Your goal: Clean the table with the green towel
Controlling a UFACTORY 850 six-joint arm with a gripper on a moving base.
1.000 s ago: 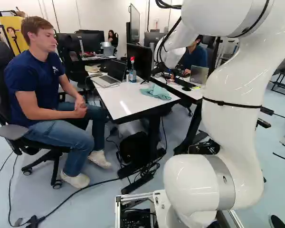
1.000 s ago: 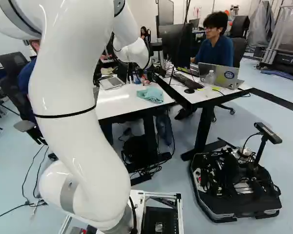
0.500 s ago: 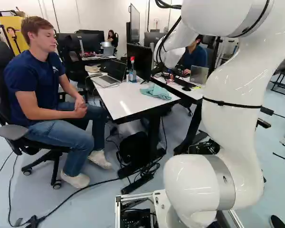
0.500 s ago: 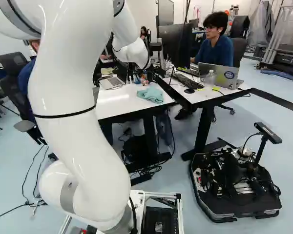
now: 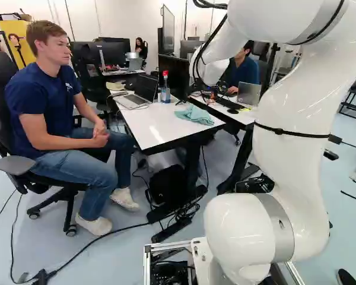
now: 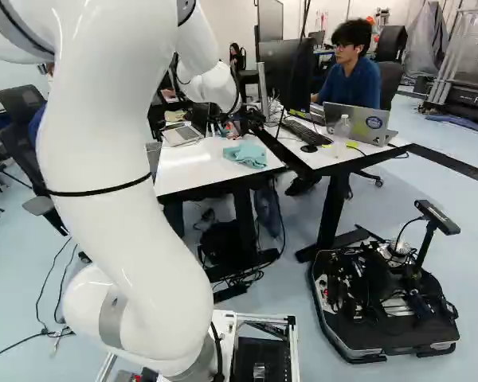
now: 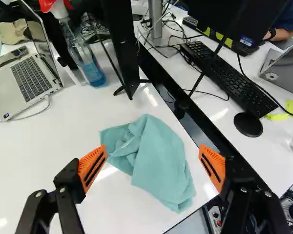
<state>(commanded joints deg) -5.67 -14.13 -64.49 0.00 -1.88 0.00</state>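
Observation:
The gripper (image 6: 236, 126) hangs over the desks beyond the arm, small and partly hidden in the right base view. In the wrist view, the gripper (image 7: 154, 168) is wide open, an orange pad on each side and nothing held. The green towel (image 7: 158, 161) lies crumpled on the white table (image 7: 49, 170), below and ahead of the fingers and between them as seen from above. The left base view shows the towel (image 5: 194, 114) near the table's far right corner.
On the table stand an open laptop (image 7: 31, 75), a spray bottle (image 7: 85, 58) with blue liquid and a black monitor (image 7: 122, 44). The adjoining desk holds a keyboard (image 7: 229, 78) and mouse (image 7: 248, 124). A seated person is beside the table, another behind the adjoining desk.
The upper arm has shifted slightly, rightward in the left base view and leftward in the right base view. The towel and the base have stayed put.

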